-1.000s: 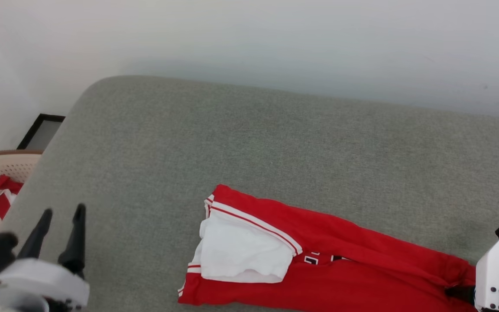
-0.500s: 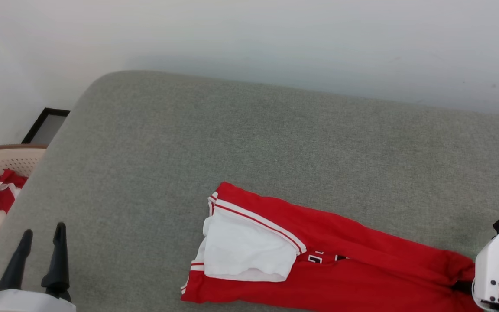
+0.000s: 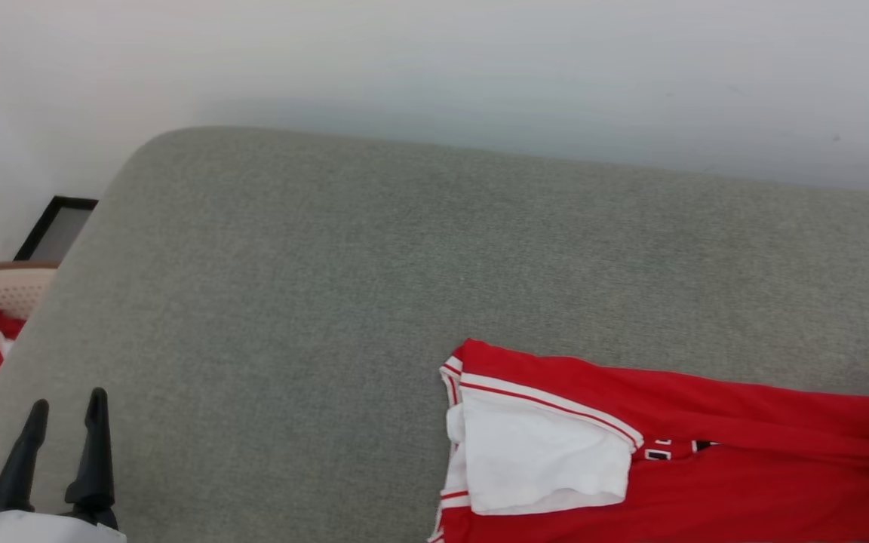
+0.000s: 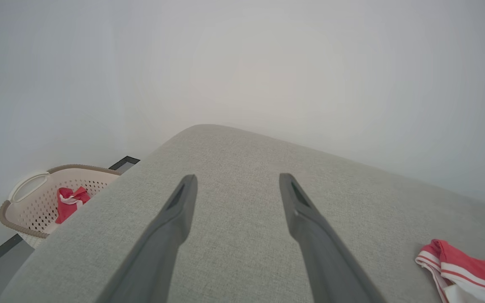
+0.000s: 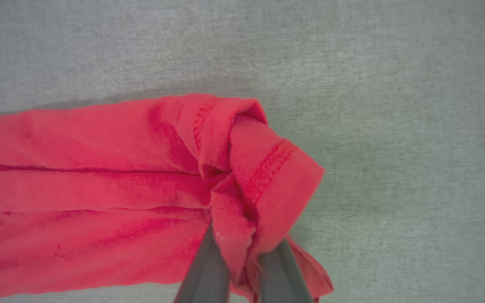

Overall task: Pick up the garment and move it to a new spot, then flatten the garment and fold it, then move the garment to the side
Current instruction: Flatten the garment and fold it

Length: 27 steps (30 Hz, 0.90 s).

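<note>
Hanging with fingers apart over the cushion's (image 3: 404, 264) near-left edge, the left pincer (image 3: 69, 400) holds nothing. The garment (image 3: 706, 483) lies well to its right on the cushion. The right pincer (image 5: 244, 261) is clamped on the bunched red hem. This is light, limp jersey cloth that will likely drag and crease, so a pinch at a hem or corner suits it. Since a second ago the garment has slid rightward, towards the right pincer.

One garment (image 3: 713, 460), one red cloth (image 4: 67, 202), one basket (image 4: 83, 167), one cushion (image 3: 329, 302), two grippers (image 3: 68, 400) (image 5: 246, 248)
</note>
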Motion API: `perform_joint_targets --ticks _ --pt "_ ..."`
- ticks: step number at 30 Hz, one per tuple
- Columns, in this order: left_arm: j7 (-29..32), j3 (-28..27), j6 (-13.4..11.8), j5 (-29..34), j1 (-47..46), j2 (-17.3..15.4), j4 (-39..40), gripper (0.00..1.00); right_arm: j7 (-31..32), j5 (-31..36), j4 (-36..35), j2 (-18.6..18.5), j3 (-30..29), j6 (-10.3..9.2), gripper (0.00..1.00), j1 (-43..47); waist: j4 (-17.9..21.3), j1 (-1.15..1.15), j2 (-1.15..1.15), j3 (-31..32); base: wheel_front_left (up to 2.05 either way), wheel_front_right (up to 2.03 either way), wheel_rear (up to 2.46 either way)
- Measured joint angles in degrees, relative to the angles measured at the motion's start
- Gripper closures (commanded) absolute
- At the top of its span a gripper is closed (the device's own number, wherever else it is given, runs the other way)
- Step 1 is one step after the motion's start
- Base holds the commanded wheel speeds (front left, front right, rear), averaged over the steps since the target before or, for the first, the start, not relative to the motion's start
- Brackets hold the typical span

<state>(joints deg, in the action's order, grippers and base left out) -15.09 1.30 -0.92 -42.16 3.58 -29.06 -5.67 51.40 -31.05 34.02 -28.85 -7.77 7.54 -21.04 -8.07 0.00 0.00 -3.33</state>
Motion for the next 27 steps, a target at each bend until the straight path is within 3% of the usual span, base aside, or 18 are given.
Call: perform_joint_targets --ticks 5,11,19,27 --pt "0.0 -0.3 0.4 0.9 0.5 0.5 -0.1 0.00 1.0 -0.5 -1.6 -0.8 2.1 -0.01 1.00 -0.7 1.2 0.00 0.00 0.7 0.00 0.00 0.00" --pt "0.0 -1.2 0.4 0.9 2.2 0.8 0.0 0.00 4.9 -6.9 -14.0 1.5 7.4 -0.01 1.00 1.4 2.5 0.00 0.00 2.0 0.00 0.00 0.00" --pt "0.0 -0.9 0.7 1.0 2.9 1.2 0.4 0.00 9.5 -9.3 -27.7 12.8 13.7 -0.01 1.00 3.2 2.4 0.00 0.00 3.5 0.00 0.00 0.00" --pt "1.2 2.4 1.8 2.0 -1.1 1.9 0.0 0.00 6.7 -6.6 -25.4 22.4 20.6 -0.01 1.00 0.7 -1.4 0.00 0.00 3.0 0.00 0.00 0.00"
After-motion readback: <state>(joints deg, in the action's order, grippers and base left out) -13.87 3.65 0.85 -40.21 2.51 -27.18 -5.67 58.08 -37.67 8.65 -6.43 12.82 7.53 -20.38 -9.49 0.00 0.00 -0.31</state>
